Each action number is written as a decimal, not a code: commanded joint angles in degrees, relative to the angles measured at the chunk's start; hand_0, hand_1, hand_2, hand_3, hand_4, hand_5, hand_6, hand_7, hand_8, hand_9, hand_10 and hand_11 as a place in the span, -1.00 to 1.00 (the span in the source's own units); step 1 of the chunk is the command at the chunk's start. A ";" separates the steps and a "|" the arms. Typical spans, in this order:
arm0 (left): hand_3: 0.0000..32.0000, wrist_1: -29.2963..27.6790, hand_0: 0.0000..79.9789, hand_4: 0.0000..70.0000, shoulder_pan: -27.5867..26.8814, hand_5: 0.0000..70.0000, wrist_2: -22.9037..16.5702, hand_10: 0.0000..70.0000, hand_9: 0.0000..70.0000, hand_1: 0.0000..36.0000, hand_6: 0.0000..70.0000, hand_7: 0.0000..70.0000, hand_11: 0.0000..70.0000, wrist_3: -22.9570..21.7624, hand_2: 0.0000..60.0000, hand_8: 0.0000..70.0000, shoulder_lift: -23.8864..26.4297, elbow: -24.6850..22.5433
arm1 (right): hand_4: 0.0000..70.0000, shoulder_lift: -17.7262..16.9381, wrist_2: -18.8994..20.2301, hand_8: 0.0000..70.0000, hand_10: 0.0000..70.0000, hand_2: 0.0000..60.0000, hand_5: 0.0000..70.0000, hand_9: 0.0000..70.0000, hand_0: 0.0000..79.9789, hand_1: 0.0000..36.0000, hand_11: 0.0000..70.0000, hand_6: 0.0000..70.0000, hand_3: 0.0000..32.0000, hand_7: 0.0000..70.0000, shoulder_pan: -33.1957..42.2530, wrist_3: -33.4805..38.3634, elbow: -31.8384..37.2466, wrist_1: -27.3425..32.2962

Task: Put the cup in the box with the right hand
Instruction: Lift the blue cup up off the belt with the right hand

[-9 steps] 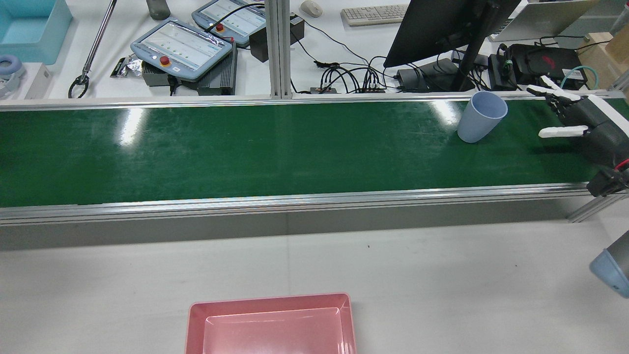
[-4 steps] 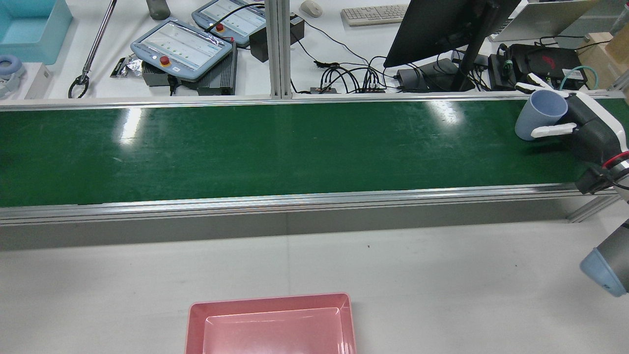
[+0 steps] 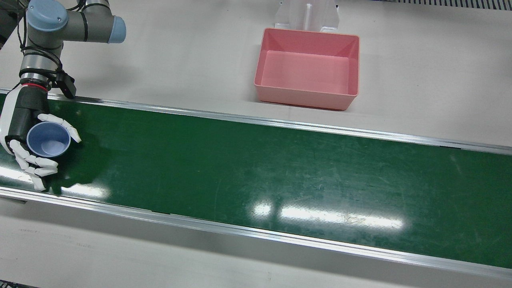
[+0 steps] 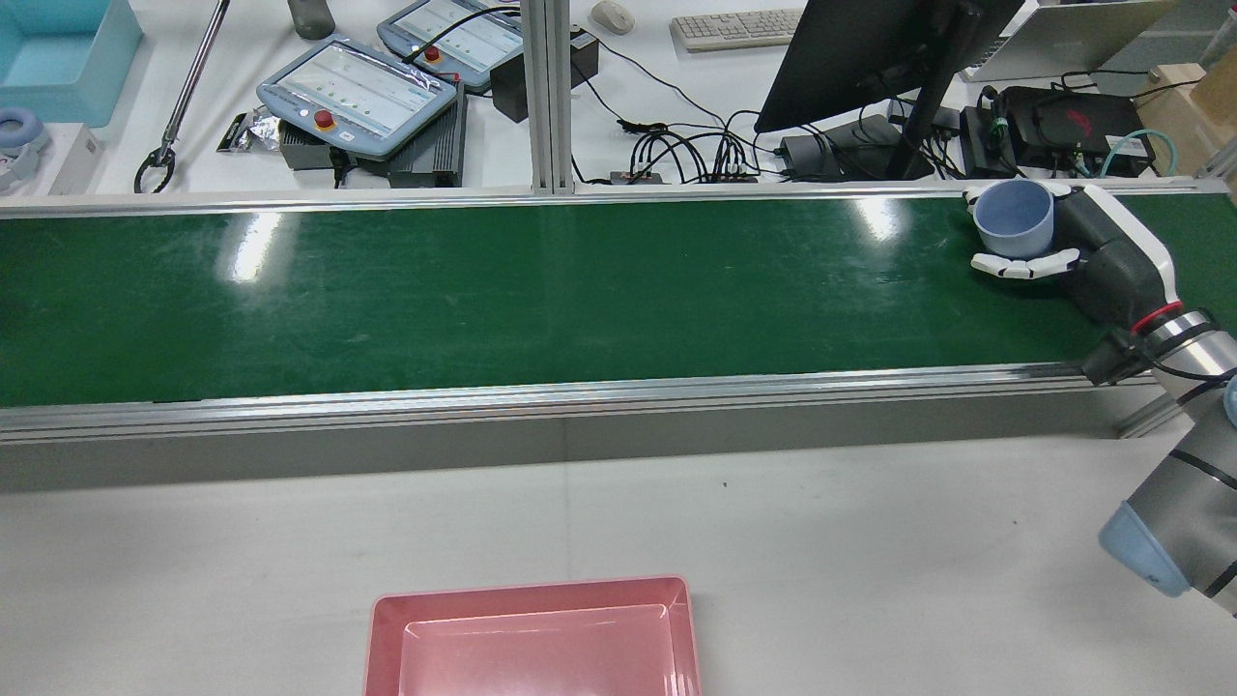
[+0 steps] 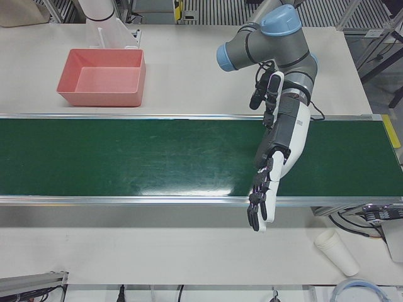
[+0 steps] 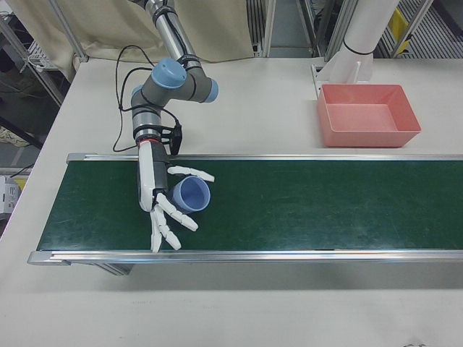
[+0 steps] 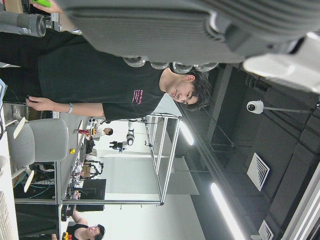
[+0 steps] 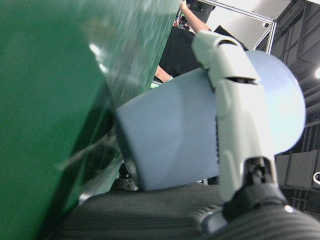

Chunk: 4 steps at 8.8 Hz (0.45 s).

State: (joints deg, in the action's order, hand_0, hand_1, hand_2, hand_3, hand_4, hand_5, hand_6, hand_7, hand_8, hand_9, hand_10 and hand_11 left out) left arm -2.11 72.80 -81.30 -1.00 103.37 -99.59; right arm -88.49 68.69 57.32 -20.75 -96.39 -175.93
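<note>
My right hand (image 6: 160, 206) has its fingers (image 3: 37, 161) curled around the upright cup (image 6: 190, 195). The box (image 6: 369, 113) lies well away across the belt (image 6: 304, 206); my left hand (image 5: 267, 182) hangs open, holding nothing.

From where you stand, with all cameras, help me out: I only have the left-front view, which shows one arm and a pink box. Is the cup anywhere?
Observer: Yes. A blue cup sits in the right hand, over the green belt.
Operator: Is it properly gripped?
Observer: Fingers wrap both sides of it; the right hand view shows one finger pressed along its wall.
Operator: Anything in the box?
Observer: The front view looks into the pink box: nothing inside.
</note>
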 commanded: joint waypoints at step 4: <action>-1.00 0.00 -1.00 -1.00 0.06 -1.00 0.00 -1.00 -1.00 -1.00 -1.00 -1.00 -1.00 0.03 -1.00 -1.00 -0.01 -0.07 | -0.73 2.44 -0.49 1.00 1.00 1.00 -0.06 1.00 0.91 1.00 1.00 0.54 -1.00 1.00 6.41 -0.08 -30.02 -15.01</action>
State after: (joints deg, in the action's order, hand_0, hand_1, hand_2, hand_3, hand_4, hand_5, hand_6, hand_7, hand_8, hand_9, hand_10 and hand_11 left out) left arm -2.11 72.84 -81.30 -1.02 103.36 -99.63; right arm -87.34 68.22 62.34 -20.13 -112.71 -180.58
